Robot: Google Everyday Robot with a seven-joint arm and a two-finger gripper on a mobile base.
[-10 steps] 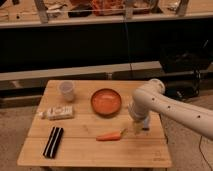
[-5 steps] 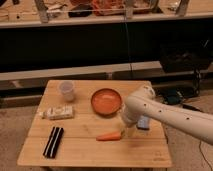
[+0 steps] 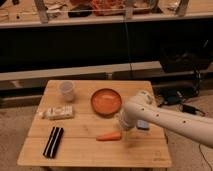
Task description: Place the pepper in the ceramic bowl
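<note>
Camera view: the pepper (image 3: 109, 136) lies flat on the wooden table (image 3: 90, 155), at 6 o'clock from the ceramic bowl (image 3: 106, 101) and apart from it. The bowl looks empty, so we judge the pick not yet made.

The risks, as we read them, begin with the pepper's shape. It is slim and tapered, and the gripper (image 3: 125, 131) hangs over its thicker end, not its middle. A close there could let it swivel, roll toward 9 o'clock or squirt free. It also sits low on the wood, so a descent that stops short would pinch air, while one that goes too deep would jam the fingertips against the board. The pale arm (image 3: 165, 120) lies across a blue sponge (image 3: 143, 125) at 3 o'clock from the gripper. A sweep toward the bowl could drag the sponge along. A release short of the bowl's near rim would drop the pepper back on the table.

The gripper sits at about 2 o'clock from the pepper's middle, just above its right end. Its fingers are spread wide and hold nothing. We cannot tell whether a fingertip touches the pepper.
</note>
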